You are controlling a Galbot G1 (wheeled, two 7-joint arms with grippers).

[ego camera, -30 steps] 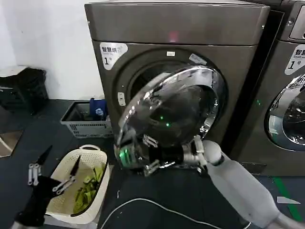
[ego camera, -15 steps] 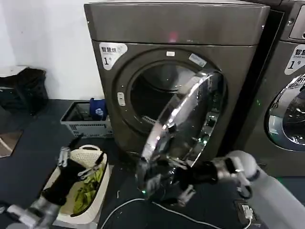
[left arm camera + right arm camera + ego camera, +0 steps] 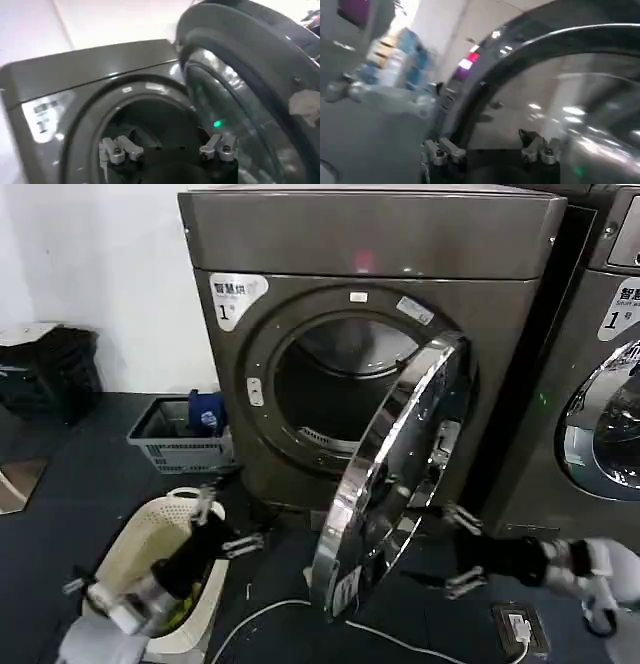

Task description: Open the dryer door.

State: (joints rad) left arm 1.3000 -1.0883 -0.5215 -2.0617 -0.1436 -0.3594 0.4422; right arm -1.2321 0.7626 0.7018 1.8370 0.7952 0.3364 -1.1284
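The right gripper (image 3: 452,550) sits low at the right of the head view, its arm reaching in from the lower right corner and lying nearly level, fingers pointing toward the door (image 3: 392,474). Its two fingers are spread apart with nothing between them, one above the other, just beside the door's outer face but not gripping it. In the right wrist view the fingers (image 3: 443,150) are likewise spread, with the chrome ring of the door (image 3: 545,60) curving close ahead of them.

The door stands swung well out from the dryer (image 3: 370,334), edge-on to the head camera, hinged on the side nearer the right gripper, so the round drum opening (image 3: 330,399) lies bare up and to the left of that gripper.

The left gripper (image 3: 222,524) is raised from the lower left, its dark forearm slanting up over a cream laundry basket (image 3: 130,554), fingers spread and holding nothing. In the left wrist view its fingertips (image 3: 118,148) point at the drum opening (image 3: 150,130), with the door (image 3: 250,95) to one side.
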